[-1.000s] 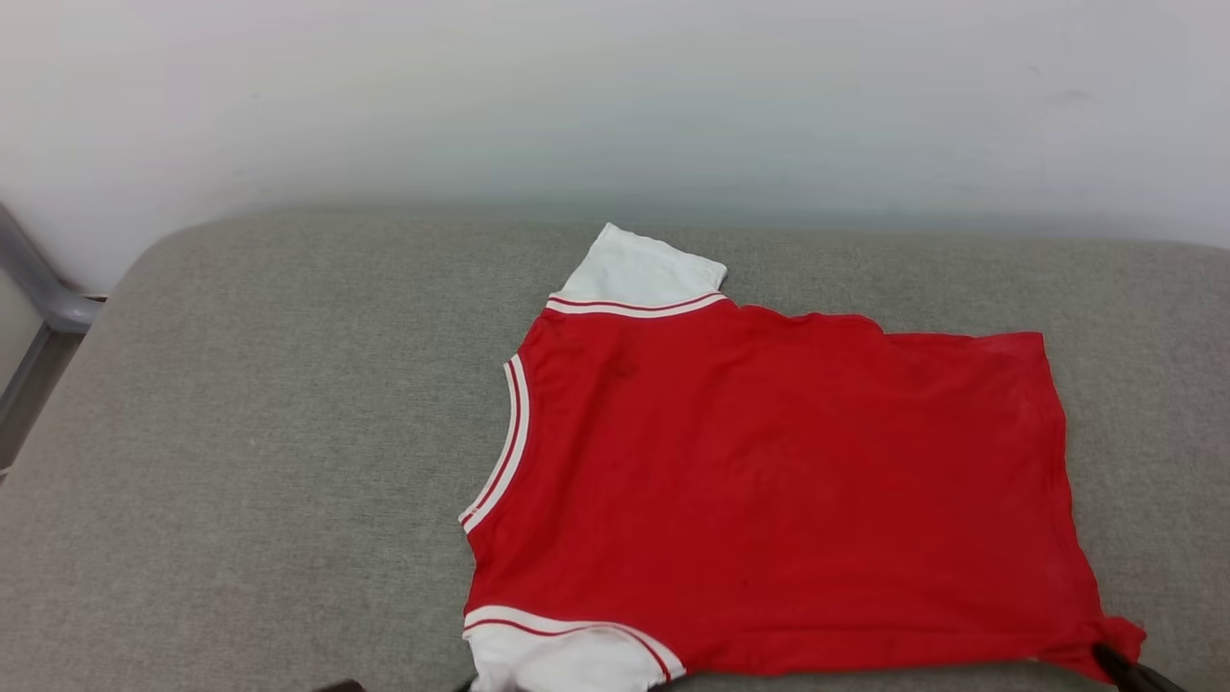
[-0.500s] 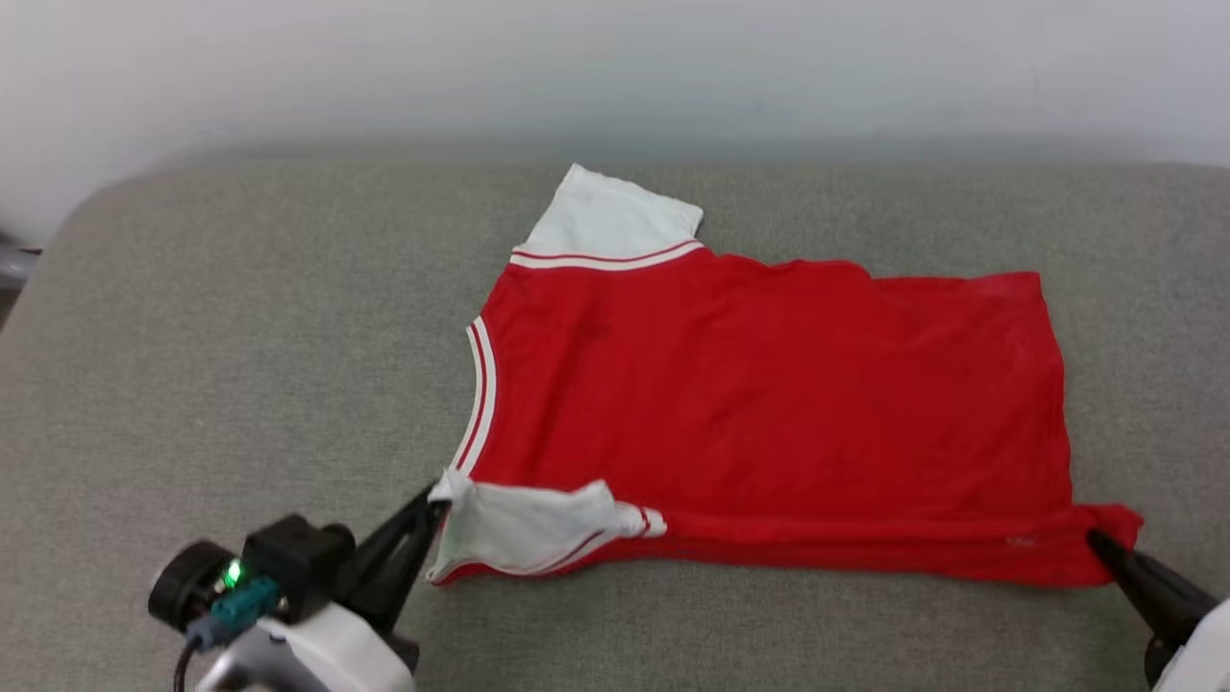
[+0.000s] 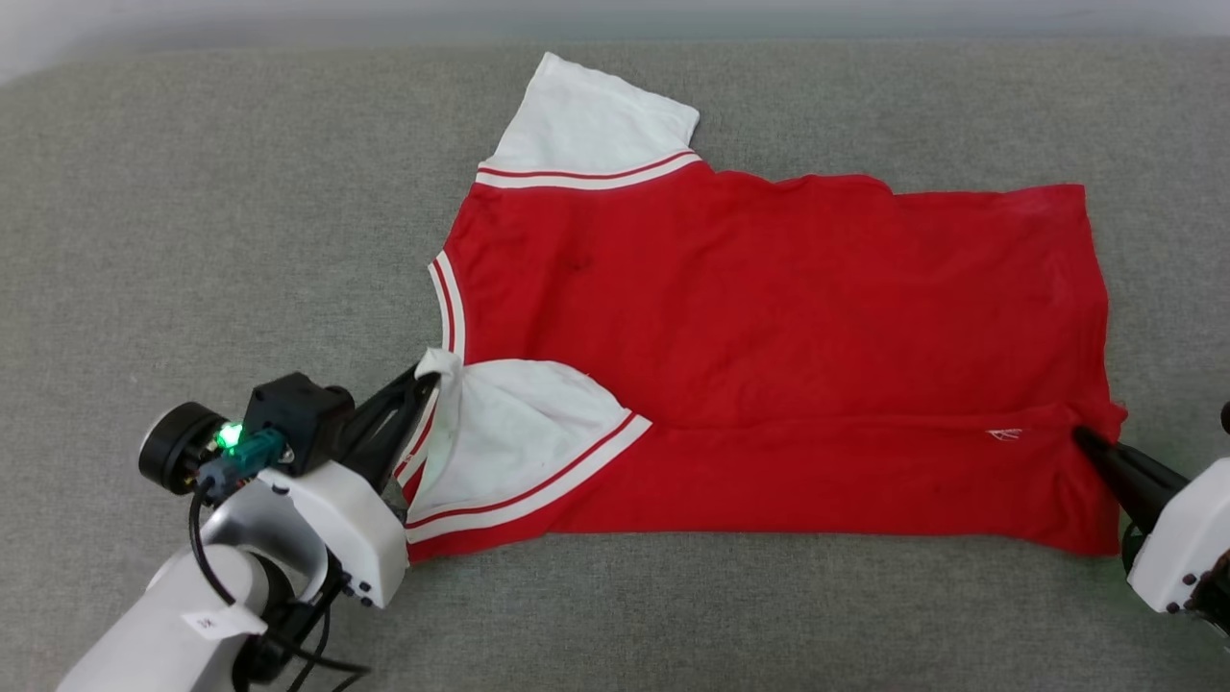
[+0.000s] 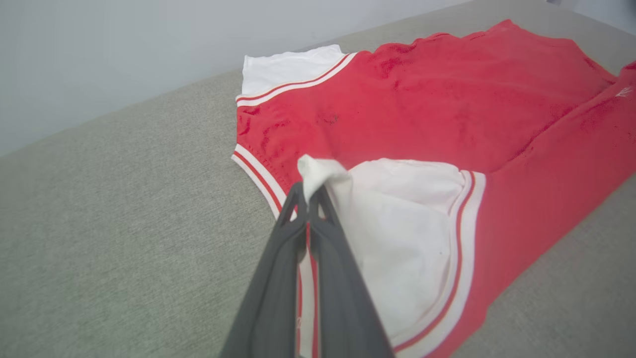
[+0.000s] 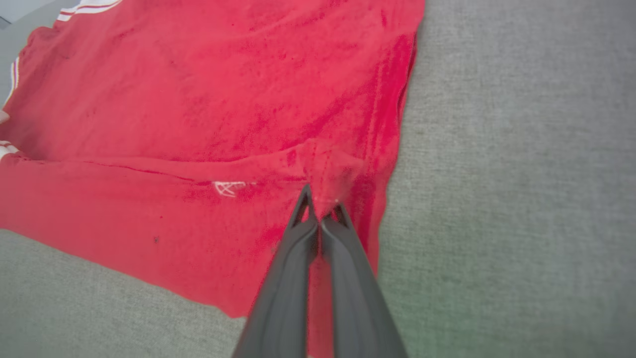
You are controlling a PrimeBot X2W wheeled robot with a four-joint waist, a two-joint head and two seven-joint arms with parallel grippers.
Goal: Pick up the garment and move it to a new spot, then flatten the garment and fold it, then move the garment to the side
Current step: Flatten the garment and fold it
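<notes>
Garment (image 3: 769,308) edge pinched by left tool (image 3: 426,377) and right tool (image 3: 1080,435); cushion (image 3: 192,192) surrounds.

The garment (image 3: 769,317) is soft jersey cloth, matt and fine-textured, with red body, white sleeves and trim all of the same knit. The cushion (image 3: 192,192) beneath is coarse grey woven upholstery, matt and visibly rough. Left gripper (image 3: 423,378) and right gripper (image 3: 1081,434) — fingers (image 4: 271,298) dark matt plastic; wrist housings (image 3: 336,519) white plastic, smooth, slight sheen.
</notes>
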